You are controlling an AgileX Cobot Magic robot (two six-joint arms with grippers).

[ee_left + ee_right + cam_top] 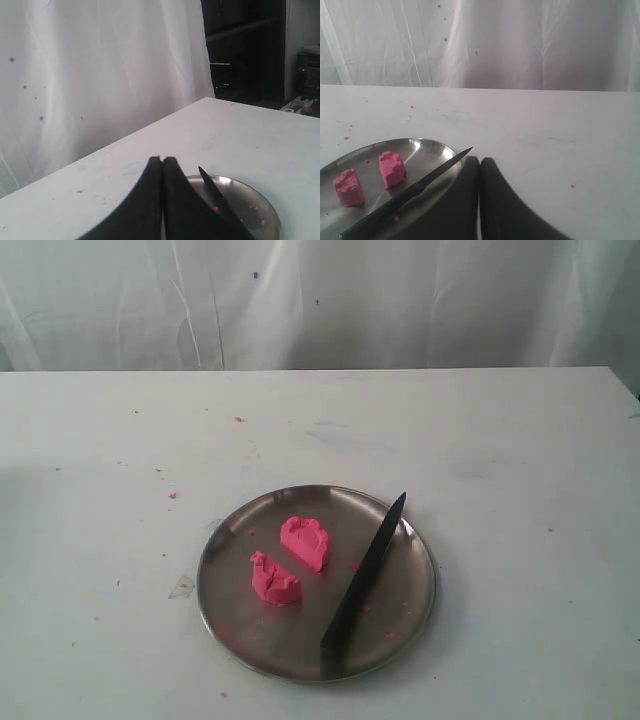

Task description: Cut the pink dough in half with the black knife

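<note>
- The pink dough (305, 542) lies in two half-round pieces on the steel plate (290, 655), with a narrow gap between them.
- The black knife (365, 580) lies flat on the same plate, slanting across its right part with the tip toward the far rim.
- Both dough pieces sit left of the blade, near it but not touching.
- The left gripper (162, 160) has its fingers pressed together and grips nothing.
- The right gripper (480, 161) is likewise closed and empty.
- Pink crumbs (172, 495) dot the table (500, 440).
</note>
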